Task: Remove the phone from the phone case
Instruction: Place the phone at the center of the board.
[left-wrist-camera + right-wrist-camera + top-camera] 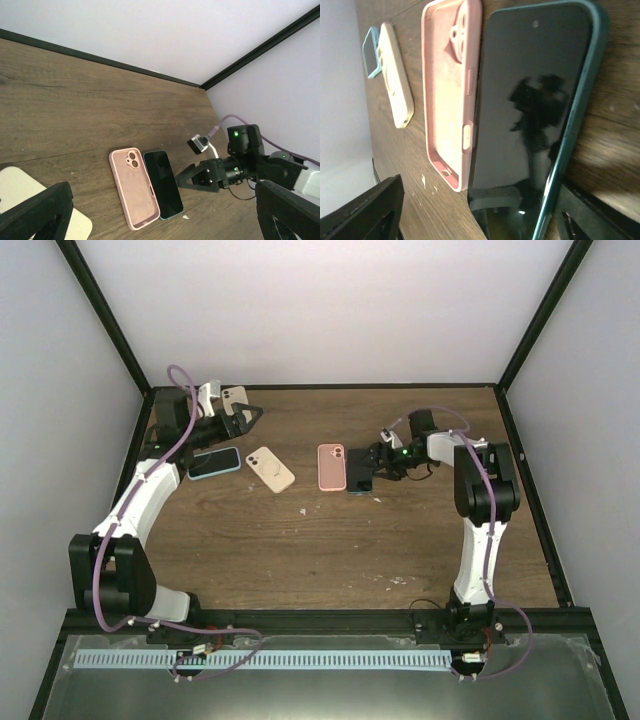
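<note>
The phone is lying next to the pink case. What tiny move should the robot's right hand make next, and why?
Probably draw the right gripper straight back, away from the phone. The phone lies flat on the table, screen up, beside the empty pink case. The jaws stand open on either side of the phone's end, so nothing is gripped and the phone already looks free of the case.

Your left arm (pixel 150 495) is stretched to the far left, left claw (pixel 243 418) spread wide. Your right arm (pixel 480 490) is bent inward, wrist down low, right claw (pixel 368 468) pointing left, jaws parted too.
</note>
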Available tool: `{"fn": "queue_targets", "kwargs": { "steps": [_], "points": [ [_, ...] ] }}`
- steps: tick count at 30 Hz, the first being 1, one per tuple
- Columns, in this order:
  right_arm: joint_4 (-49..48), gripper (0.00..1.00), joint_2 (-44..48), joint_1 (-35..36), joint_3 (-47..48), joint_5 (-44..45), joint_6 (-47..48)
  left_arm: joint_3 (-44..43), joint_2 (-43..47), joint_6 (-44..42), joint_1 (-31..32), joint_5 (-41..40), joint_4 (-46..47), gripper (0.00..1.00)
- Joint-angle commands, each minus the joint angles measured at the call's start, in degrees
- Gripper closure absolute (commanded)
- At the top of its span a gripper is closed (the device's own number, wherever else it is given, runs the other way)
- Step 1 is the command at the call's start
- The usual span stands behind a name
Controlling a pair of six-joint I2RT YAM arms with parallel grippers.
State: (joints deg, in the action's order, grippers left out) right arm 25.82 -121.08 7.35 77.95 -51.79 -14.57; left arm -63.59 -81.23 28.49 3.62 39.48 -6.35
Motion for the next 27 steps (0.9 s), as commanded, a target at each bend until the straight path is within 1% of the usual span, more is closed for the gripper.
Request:
{"fn": "queue_targets", "kwargs": {
  "steps": [1,5,9,13,20,24,27],
  "points": [
    [1.8,0.18,3.4,0.9,-1.1,3.4,1.8,0.8,1.5,-1.5,-0.3,-1.2,-0.4,0.0],
    [3.1,0.12,4.3,0.9,-0.8,5.4,3.8,1.0,2.1,-3.0,-0.3,-2.9,-1.1,0.0],
    [3.9,0.07,5.1,0.8,-0.5,5.7,5.5,0.1,2.0,-7.3,-0.2,-6.7,-5.4,0.0],
    [4.6,0.07,3.9,1.4,1.0,2.2,6.3,-0.3,1.1,-12.3,-0.2,-9.6,-9.2,0.0],
    [6.4,0.08,-1.1,1.8,5.7,-1.6,6.7,-2.0,-3.5,-22.2,0.3,-12.5,-16.7,0.0],
    [5.6,0.07,-0.3,1.9,6.3,-1.8,6.5,-4.3,-7.5,-28.3,2.8,-15.0,-21.7,0.01],
    [6.0,0.06,0.9,1.8,6.6,-0.8,7.3,-6.4,-11.0,-33.4,7.0,-19.3,-24.7,0.02]
  ]
}}
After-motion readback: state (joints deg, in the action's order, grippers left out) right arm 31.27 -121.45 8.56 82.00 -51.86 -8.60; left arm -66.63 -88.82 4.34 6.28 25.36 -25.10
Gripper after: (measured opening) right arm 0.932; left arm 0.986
